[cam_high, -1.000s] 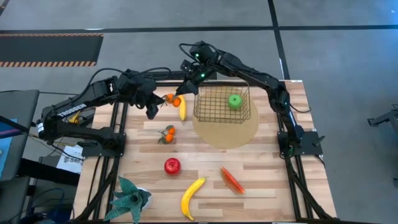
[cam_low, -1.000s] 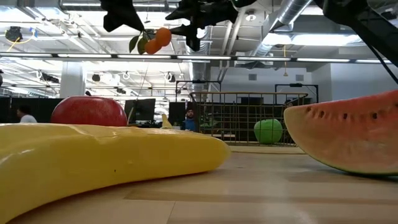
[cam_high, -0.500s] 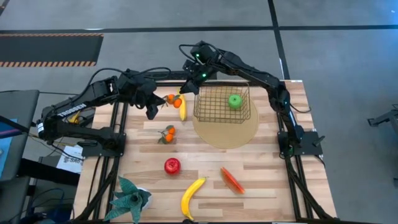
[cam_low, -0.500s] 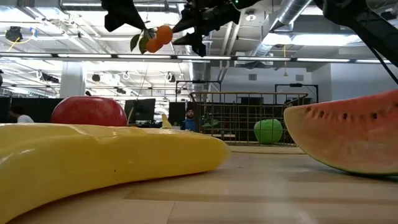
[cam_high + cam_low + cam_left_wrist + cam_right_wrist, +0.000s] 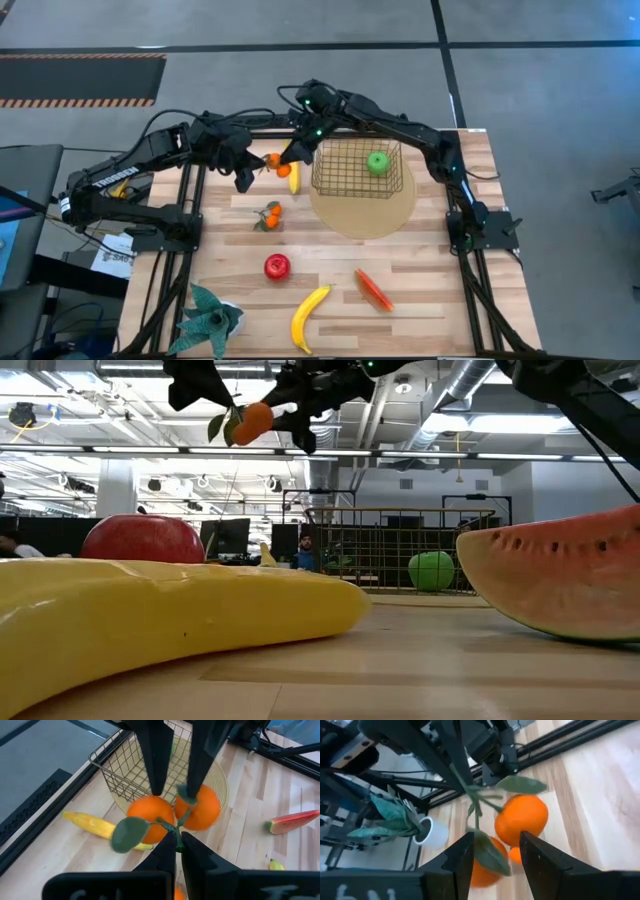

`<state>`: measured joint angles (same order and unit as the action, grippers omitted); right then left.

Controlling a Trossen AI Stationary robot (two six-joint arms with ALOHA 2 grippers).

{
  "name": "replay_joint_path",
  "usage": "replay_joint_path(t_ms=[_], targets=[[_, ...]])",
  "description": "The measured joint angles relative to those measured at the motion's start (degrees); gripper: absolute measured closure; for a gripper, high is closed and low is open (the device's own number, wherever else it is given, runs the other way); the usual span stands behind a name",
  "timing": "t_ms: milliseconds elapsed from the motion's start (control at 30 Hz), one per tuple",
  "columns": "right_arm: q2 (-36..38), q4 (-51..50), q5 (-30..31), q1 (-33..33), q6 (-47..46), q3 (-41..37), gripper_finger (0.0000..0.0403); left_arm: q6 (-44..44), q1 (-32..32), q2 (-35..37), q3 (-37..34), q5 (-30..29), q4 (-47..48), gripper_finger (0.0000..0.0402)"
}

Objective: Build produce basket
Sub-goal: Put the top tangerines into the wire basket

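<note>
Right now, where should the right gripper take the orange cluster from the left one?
On the fruit itself. The left gripper pinches the stem, so both oranges of the orange cluster hang free. The right gripper is open, level with them; closing across one orange from the basket side looks best.

My left gripper (image 5: 175, 851) is black, pinching a bright orange cluster (image 5: 172, 815) (leaves dull green). Behind it, gold basket (image 5: 357, 168), green apple (image 5: 377, 162), yellow banana (image 5: 293, 178), pale striped wood table (image 5: 420, 280).
</note>
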<state>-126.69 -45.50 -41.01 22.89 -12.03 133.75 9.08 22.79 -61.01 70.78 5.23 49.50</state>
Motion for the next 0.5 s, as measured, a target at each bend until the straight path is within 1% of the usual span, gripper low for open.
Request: replay_joint_path(t_ms=[200, 300, 400, 500], targets=[[-0.1, 0.6, -0.9, -0.4, -0.2, 0.0, 0.0230, 0.0, 0.0, 0.0, 0.0, 0.0, 0.0, 0.0401], [-0.1, 2.0, -1.1, -0.8, -1.5, 0.0, 0.0240, 0.0, 0.0, 0.0, 0.0, 0.0, 0.0, 0.0401], [-0.1, 2.1, -2.7, -0.8, -1.6, 0.0, 0.0271, 0.0, 0.0, 0.0, 0.0, -0.1, 0.0, 0.0401], [-0.1, 1.9, -3.9, -0.7, -1.6, 0.0, 0.0330, 0.0, 0.0, 0.0, 0.0, 0.0, 0.0, 0.0401]])
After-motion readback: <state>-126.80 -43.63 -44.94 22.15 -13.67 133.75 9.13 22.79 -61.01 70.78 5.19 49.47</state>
